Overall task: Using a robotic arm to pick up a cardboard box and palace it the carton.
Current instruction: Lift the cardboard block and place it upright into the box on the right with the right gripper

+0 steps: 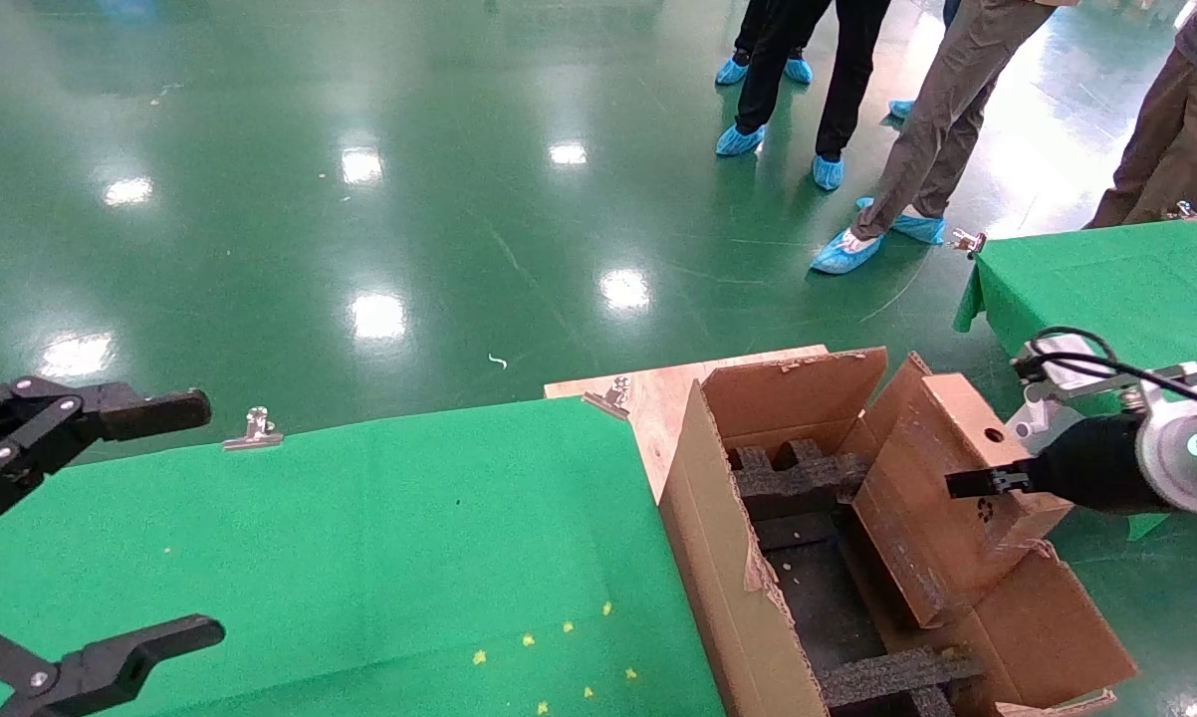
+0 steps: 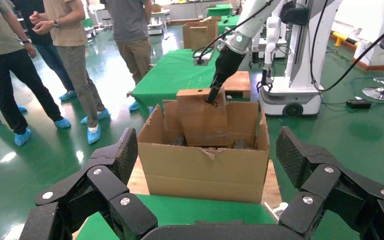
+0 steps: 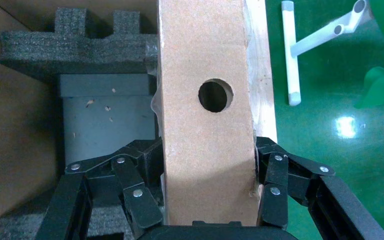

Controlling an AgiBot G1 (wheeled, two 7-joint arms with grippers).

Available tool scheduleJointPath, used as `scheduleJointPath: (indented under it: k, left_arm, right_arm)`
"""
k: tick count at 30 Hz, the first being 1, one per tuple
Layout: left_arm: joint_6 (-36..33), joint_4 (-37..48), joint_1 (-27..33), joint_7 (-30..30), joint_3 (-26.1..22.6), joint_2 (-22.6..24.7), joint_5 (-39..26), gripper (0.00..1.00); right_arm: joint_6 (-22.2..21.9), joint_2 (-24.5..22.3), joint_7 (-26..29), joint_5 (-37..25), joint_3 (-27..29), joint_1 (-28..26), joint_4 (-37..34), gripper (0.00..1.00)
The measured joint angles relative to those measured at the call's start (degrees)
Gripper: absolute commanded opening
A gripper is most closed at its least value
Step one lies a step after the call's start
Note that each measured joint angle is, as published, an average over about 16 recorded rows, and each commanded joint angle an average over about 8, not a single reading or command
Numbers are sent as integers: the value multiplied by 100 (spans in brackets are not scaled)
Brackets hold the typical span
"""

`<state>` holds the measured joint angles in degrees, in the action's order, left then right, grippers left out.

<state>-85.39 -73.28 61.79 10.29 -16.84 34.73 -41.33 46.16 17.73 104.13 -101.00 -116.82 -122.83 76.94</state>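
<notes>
Head view: the right gripper clamps the box, tilted over the carton beneath. Left wrist view: the left gripper is spread wide, facing the carton. Right wrist view: fingers pinch the box beside foam.

I work in a robot lab hall. Glossy green floor, cloth-covered tables, onlookers wearing blue shoe covers, another white robot.
</notes>
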Motion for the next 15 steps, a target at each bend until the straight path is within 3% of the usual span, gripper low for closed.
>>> scheduleJointPath:
  k: [15]
  left_arm:
    - [2,0,1,-2,-5,-2,3,100]
  right_arm:
    - [-721,307,530,-188,-224,712,-161,0]
